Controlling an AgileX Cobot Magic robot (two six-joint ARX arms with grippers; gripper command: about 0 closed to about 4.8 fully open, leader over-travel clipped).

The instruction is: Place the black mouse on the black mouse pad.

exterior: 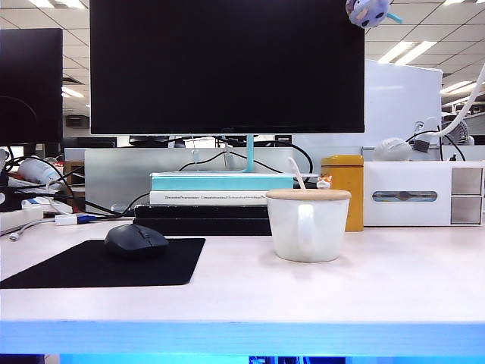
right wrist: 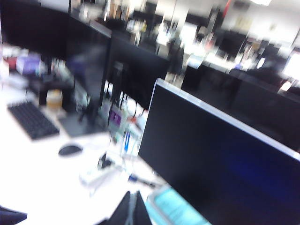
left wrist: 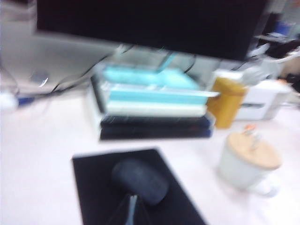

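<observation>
Black mouse [exterior: 136, 240] sits on the black mouse pad [exterior: 91, 267], toward its far right part, at the left-near side of the table [exterior: 364, 288]. Nothing touches it. In the left wrist view the mouse [left wrist: 139, 181] shows blurred on the pad [left wrist: 93, 187], w/ the left hand [left wrist: 131, 211] well clear of it at the frame's edge; fingers look pressed together to a narrow point, nothing pinched.

Behind the pad: a stack of books [exterior: 216, 203], black slabs at the bottom, white and teal ones above, carrying a big dark monitor [exterior: 226, 67]. Right of the mouse, well apart: white mug [exterior: 307, 224] w/ wooden lid and a spoon handle sticking out. Behind the mug a yellow tin [exterior: 345, 189], then a white box [exterior: 420, 193] w/ small drawers further right. Cables and a power strip [exterior: 23, 218] lie at far left.

Right hand [right wrist: 132, 211] is up high, away from the table items, looking over the monitor top; fingers pressed together, holding nothing. View is blurred. Not seen in the exterior view.
</observation>
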